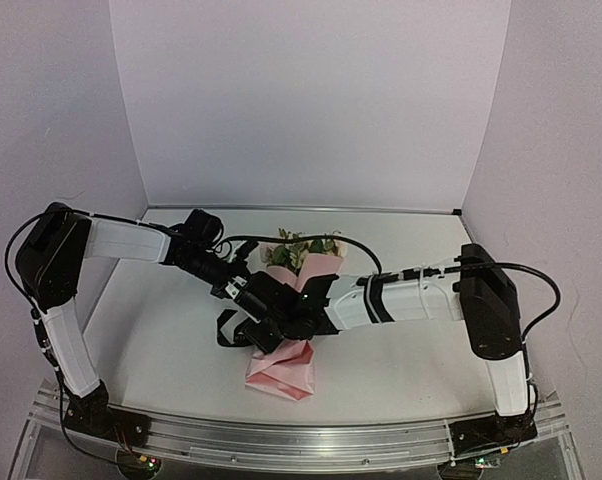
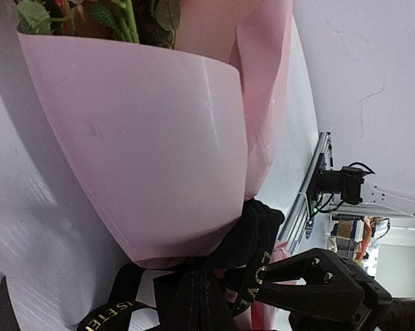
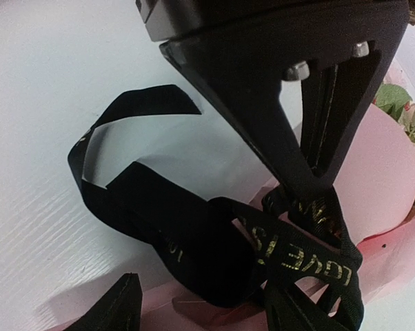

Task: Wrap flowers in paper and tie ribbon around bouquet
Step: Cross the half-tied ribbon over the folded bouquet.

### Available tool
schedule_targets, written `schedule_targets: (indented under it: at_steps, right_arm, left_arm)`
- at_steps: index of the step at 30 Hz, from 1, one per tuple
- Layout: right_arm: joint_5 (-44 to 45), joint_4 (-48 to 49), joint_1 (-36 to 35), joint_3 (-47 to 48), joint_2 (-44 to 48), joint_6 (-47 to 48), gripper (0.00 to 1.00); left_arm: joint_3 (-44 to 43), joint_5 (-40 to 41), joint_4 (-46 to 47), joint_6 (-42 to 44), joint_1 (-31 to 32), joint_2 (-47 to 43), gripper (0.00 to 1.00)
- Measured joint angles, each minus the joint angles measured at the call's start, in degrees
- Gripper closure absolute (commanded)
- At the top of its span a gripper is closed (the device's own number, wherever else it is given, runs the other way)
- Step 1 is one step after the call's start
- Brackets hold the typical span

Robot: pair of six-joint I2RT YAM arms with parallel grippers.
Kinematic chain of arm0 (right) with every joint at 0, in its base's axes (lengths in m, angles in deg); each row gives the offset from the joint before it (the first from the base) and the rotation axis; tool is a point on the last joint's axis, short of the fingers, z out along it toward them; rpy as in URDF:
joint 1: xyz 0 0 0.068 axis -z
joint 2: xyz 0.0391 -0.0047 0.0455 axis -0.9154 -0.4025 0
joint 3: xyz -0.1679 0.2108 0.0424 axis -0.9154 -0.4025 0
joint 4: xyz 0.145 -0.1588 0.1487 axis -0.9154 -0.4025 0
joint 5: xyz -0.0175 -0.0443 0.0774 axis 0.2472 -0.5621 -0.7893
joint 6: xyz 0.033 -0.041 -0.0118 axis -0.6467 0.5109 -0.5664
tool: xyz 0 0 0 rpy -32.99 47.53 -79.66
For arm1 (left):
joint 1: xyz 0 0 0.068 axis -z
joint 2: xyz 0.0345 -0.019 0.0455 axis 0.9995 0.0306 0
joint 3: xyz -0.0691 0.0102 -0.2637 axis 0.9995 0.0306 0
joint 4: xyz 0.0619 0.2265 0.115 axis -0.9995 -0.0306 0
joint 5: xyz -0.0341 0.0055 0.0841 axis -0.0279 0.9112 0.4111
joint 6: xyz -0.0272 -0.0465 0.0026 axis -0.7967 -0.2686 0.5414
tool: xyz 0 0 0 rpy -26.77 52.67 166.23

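Observation:
The bouquet lies mid-table, a cone of pink paper with the flowers at its far end. In the left wrist view the paper fills the frame and green stems show at the top. The black ribbon with gold lettering crosses the cone's narrow part and curls onto the table. My left gripper is shut, its tips pinching the ribbon against the cone. My right gripper is open, with a ribbon loop lying between its fingers. Both grippers meet over the cone.
White walls close off the table at the back and on both sides. A metal rail with the arm bases runs along the near edge. A free ribbon end curls up left of the bouquet.

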Motion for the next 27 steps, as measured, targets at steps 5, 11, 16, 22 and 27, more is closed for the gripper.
schedule_targets:
  at_steps: [5, 11, 16, 22, 27]
  right_arm:
    - [3.7, 1.6, -0.1, 1.8, -2.4, 1.8, 0.44]
    - [8.4, 3.0, -0.7, 4.6, -5.5, 2.4, 0.69]
    - [10.4, 4.0, -0.8, 4.5, -6.1, 2.3, 0.97]
    - [9.4, 7.7, -0.3, -1.0, -4.2, -0.8, 1.0]
    - [4.2, 9.8, 1.9, -6.9, 1.3, -5.4, 1.0]
  left_arm:
    - [-1.1, -0.5, -1.1, 1.4, -0.6, 1.0, 1.0]
    - [-1.1, -0.5, -1.5, 2.2, -1.3, 1.9, 1.0]
    - [-1.1, -0.8, -1.5, 1.9, -1.7, 2.3, 1.0]
    - [-0.9, 0.0, -1.4, 1.5, -1.9, 2.3, 1.0]
    - [0.6, 1.1, -0.7, -0.1, -1.7, 2.3, 1.0]
